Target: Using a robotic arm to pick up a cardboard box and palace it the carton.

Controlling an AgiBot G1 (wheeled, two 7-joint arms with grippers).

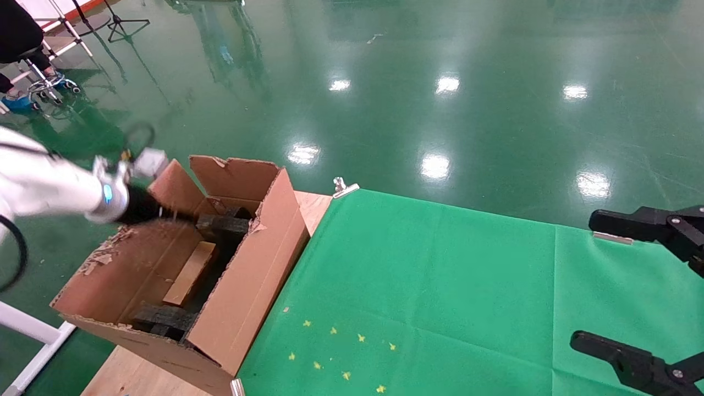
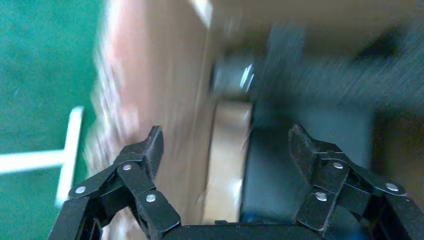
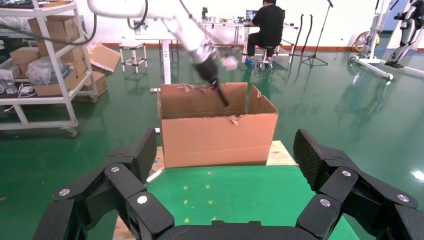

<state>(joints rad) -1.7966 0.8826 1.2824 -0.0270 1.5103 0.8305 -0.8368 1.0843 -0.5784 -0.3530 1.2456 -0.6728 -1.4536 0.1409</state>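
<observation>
Left gripper [image 2: 225, 150] hanging over far-left part of carton [image 1: 242, 286], jaws spread wide, gripping nothing. Cardboard box [image 1: 190, 273] lying inside carton, flanked by dark foam pieces [image 1: 223, 225]. Right gripper [image 3: 227, 157] sitting at right over green cloth [image 1: 440, 286], jaws released, empty.

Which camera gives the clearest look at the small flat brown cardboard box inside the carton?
The head view: the small flat brown cardboard box lies in the large corrugated carton between dark foam pieces. The left wrist view shows it only blurred; the right wrist view hides it behind the carton wall.
</observation>
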